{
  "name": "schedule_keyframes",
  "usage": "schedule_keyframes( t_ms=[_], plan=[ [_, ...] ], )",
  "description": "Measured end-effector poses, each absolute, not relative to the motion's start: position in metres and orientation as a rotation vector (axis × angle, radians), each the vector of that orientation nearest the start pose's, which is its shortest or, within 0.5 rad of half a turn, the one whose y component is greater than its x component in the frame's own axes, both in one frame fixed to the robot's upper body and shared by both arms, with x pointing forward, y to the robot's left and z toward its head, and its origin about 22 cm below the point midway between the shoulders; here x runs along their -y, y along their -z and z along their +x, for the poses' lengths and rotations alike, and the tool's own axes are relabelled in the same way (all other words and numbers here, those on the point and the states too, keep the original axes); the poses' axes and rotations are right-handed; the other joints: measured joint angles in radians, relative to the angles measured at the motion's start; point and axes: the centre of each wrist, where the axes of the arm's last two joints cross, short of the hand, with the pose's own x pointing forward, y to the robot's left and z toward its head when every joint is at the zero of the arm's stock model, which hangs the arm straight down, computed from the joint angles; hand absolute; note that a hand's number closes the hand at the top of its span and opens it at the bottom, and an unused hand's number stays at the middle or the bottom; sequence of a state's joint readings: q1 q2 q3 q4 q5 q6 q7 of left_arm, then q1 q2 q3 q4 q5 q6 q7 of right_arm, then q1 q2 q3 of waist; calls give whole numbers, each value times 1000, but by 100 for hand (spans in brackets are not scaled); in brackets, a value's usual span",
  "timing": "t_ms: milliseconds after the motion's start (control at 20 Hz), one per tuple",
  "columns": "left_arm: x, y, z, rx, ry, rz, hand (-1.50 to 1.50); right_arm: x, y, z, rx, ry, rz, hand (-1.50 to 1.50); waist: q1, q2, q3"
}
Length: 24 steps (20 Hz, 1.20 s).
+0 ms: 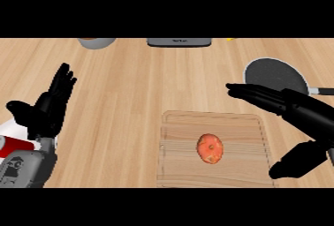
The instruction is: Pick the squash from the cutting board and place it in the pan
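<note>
Counter, wooden [130,88], light grain, seen from above.

Item one: cutting board [215,150], pale wood, lying flat at lower centre-right. We record on it the squash [209,148], orange with pale flecks, oval, lying near the board's middle and touched by neither hand.

Item two: pan [275,76], dark and round with a light rim, beyond the board's far right corner, its handle [321,91] running toward the right edge. We see nothing inside it.

Item three: our right hand [287,106], black, above the board's right side, between board and pan. Fingers held straight and spread wide from the thumb, which hangs low at the board's near right corner; it holds nothing.

Item four: our left hand [46,110], black, at the left edge, fingers straight and upright, resting, well apart from the board.

Sundries: a grey bowl-like vessel [96,42] and a dark grey appliance [179,42] at the far edge, both cropped; a red-and-white object [12,141] beside our left forearm, which we cannot identify.
</note>
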<state>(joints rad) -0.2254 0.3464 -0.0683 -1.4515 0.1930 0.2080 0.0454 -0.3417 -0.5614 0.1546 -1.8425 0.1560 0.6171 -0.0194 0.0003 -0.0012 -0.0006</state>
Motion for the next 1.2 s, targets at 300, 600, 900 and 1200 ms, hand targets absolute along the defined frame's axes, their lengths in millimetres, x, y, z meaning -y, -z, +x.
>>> schedule_keyframes(
  t_ms=[300, 600, 900, 1200],
  plan=[
    [-274, -47, 295, 1620, 47, 202, 0, 227, -167, 266, 1644, -1431, -65, -150, 0, 0, 0],
    [-272, -50, 298, 1617, 47, 200, 0, 226, -149, 263, 1584, -1414, -125, -150, 0, 1, 1],
    [-270, -50, 298, 1618, 47, 208, 0, 224, -126, 275, 1510, -1426, -197, -150, 2, 2, 1],
    [-272, -43, 290, 1615, 51, 205, 0, 214, -105, 278, 1446, -1485, -161, -150, 2, 1, 1]
  ],
)
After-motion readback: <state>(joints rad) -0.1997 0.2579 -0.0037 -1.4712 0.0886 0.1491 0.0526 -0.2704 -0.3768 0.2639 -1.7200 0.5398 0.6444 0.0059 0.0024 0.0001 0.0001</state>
